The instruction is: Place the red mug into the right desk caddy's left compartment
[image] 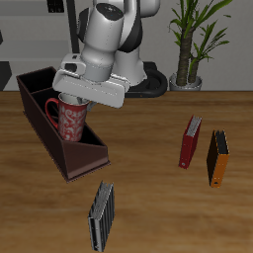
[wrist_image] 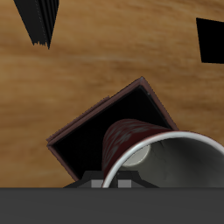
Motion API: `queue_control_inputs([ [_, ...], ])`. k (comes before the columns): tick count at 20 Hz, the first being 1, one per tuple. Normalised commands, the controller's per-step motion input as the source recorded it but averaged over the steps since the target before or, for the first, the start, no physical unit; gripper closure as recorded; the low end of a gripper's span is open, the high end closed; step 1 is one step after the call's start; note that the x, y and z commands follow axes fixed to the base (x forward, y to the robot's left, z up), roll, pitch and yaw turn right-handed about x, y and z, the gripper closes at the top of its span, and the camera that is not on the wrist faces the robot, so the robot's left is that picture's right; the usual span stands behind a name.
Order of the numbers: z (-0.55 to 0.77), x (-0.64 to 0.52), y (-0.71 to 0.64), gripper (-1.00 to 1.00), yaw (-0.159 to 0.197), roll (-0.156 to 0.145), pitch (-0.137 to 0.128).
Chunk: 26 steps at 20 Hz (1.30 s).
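The red mug (image: pixel 69 117) hangs upright under the gripper (image: pixel 83 97), over the right desk caddy (image: pixel 61 138), at about ten o'clock on the table (image: pixel 148 198). It looks like rigid, glazed ceramic: fairly heavy, slick, chippable. The rim wall seems the sensible hold. The claw appears clenched on that rim. A red book (image: pixel 189 142) stands at three o'clock, well apart.

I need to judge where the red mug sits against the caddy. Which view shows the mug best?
The exterior view: the red mug shows its side and handle, hanging under the gripper over the right desk caddy. The wrist view shows only its rim and part of its wall.
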Motion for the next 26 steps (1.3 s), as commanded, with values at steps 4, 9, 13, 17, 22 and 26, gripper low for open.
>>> queue_control_inputs([
  [4,-0.38,0.09,-0.02,1.0,-0.01,-0.004,0.044],
  [9,-0.35,0.09,0.04,1.0,-0.012,0.007,0.049],
  [13,-0.27,0.08,0.03,1.0,-0.013,0.001,0.04],
  [17,-0.17,0.03,0.03,1.0,0.004,0.006,0.021],
  [22,-0.05,0.01,0.05,1.0,0.012,-0.001,0.015],
  [26,0.04,-0.01,0.03,-1.0,-0.013,-0.013,0.013],
])
